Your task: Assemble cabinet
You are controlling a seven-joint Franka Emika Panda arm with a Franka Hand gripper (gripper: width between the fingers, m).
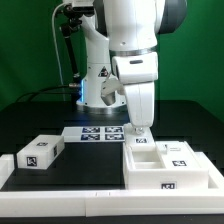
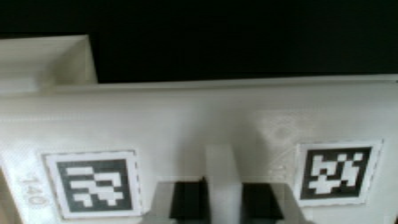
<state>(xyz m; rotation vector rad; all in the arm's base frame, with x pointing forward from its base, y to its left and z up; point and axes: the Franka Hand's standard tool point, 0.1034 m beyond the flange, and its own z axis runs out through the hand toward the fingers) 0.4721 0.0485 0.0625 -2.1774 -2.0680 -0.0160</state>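
The cabinet (image 1: 165, 168), a large white box shell with open compartments and a tag on its front, lies at the exterior view's right. My gripper (image 1: 139, 133) stands straight down over the cabinet's far left corner. In the wrist view a held door panel's white face (image 2: 214, 125) fills the lower part of the frame and carries two tags. My gripper (image 2: 228, 203) has its two dark fingers (image 2: 187, 203) close together with the thin white handle of the door panel between them. A white tagged drawer block (image 1: 40, 153) lies apart at the exterior view's left.
The marker board (image 1: 100, 133) lies flat behind the parts, at the robot's base. A smaller tagged white piece (image 1: 178, 150) sits at the cabinet's far right. A low white border (image 1: 60, 183) runs along the table's front edge.
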